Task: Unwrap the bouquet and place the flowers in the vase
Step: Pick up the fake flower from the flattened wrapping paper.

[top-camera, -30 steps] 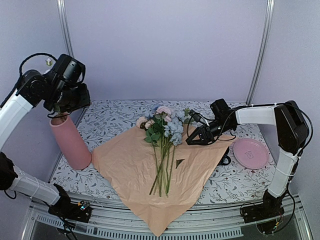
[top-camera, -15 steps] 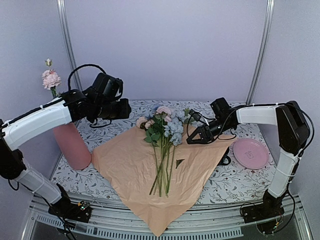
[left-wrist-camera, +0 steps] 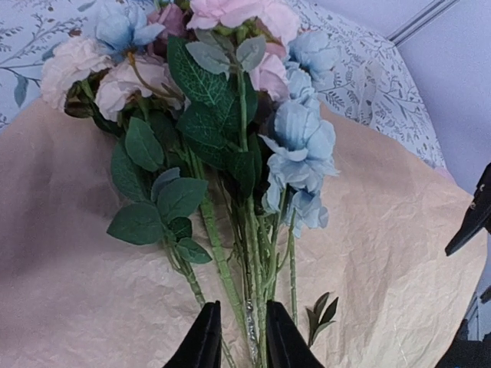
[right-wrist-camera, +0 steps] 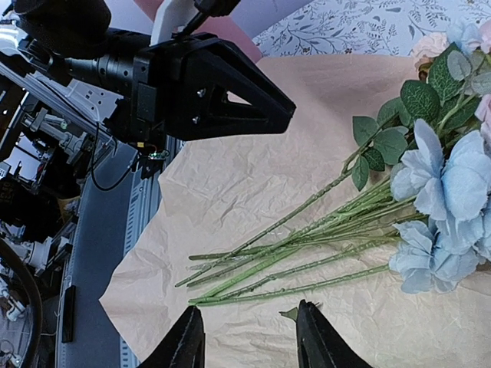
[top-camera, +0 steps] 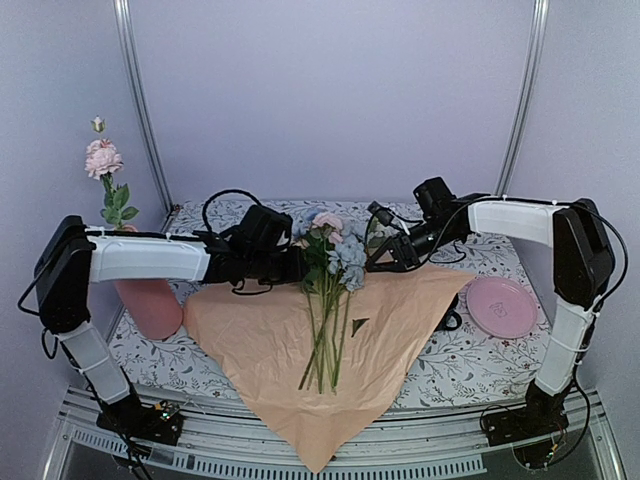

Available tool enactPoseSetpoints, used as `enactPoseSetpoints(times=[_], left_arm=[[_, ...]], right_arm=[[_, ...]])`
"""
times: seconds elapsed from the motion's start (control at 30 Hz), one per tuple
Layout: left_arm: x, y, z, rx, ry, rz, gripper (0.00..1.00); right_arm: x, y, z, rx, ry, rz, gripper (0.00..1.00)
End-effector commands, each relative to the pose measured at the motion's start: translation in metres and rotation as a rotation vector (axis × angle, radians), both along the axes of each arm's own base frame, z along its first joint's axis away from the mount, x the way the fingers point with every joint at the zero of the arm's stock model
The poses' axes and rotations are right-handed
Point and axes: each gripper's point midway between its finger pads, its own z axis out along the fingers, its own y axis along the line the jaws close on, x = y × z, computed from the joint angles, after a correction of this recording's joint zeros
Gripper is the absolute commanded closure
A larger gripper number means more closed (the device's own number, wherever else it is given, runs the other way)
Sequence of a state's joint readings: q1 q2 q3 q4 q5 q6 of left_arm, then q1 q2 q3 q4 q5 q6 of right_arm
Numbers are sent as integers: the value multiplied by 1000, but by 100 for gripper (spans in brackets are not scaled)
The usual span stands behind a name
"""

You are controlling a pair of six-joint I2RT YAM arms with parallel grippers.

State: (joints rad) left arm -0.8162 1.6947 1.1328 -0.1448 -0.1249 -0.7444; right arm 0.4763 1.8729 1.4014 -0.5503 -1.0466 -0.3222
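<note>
The bouquet lies unwrapped: its peach paper (top-camera: 270,340) is spread flat with the flowers (top-camera: 335,255) on it, heads toward the back and stems (top-camera: 322,345) toward me. The tall pink vase (top-camera: 150,300) stands at the left with one pink flower (top-camera: 103,160) in it. My left gripper (top-camera: 303,268) reaches in from the left. In the left wrist view its fingers (left-wrist-camera: 203,341) straddle a few green stems (left-wrist-camera: 253,307) with a small gap left, so the left gripper (left-wrist-camera: 242,341) is open. My right gripper (top-camera: 378,258) hovers open by the flower heads. Nothing is between the right gripper (right-wrist-camera: 249,341) fingers.
A flat pink plate (top-camera: 500,305) lies at the right. A dark object (top-camera: 452,320) is half hidden at the paper's right corner. A loose leaf scrap (top-camera: 359,324) lies on the paper. The paper's near corner hangs over the table's front edge (top-camera: 320,450).
My left arm swung from the vase down to the stems on the paper, and its jaws narrowed. A pink flower now stands uncovered in the vase. The right gripper shifted slightly toward the back.
</note>
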Motion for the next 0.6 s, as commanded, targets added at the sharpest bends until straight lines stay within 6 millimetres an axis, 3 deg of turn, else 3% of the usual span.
enactPoseSetpoints(times=[0.0, 0.3, 0.57], left_arm=[[-3, -33, -19, -122, 56, -64, 79], [-31, -29, -81, -108, 183, -119, 72], [-50, -33, -103, -156, 269, -165, 74]], right_arm=[[-4, 15, -25, -33, 55, 13, 58], [-27, 26, -66, -57, 146, 42, 58], [-34, 30, -77, -68, 170, 55, 59]])
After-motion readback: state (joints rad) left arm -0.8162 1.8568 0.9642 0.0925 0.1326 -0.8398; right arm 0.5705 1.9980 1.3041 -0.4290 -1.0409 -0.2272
